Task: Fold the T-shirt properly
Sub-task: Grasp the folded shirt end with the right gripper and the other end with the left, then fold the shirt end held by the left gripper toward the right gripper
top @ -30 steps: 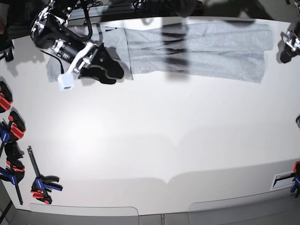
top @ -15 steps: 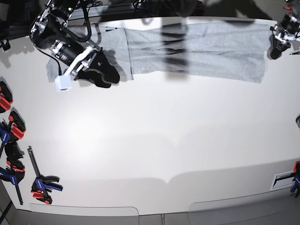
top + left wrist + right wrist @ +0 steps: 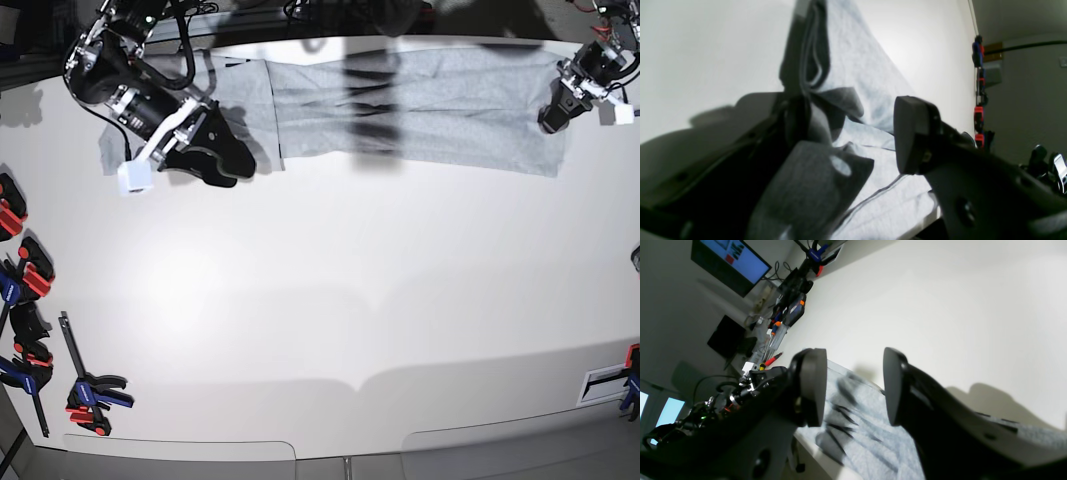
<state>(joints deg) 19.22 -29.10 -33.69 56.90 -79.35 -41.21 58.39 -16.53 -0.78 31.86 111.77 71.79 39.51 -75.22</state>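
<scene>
The T-shirt lies as a long grey band along the far edge of the white table, spread flat with a few shallow creases and a folded seam toward the end near my right arm. In my right wrist view, dark shadows show on the grey cloth just below my fingers.

My left gripper sits over the shirt's end on the base view's right. In my left wrist view the jaws stand parted, one dark pad clear in the air, while a bunched fold of grey fabric rises against the other finger. I cannot tell whether that finger truly touches the cloth or merely stands beside it.

My right gripper hangs at the opposite end, over the table just beside the shirt's near edge. Its jaws are apart too, with both round pads showing daylight between them and nothing held.

Red and blue clamps line the table's edge on the base view's left. A monitor glows beyond the table in my right wrist view, with tools cluttered below it.
</scene>
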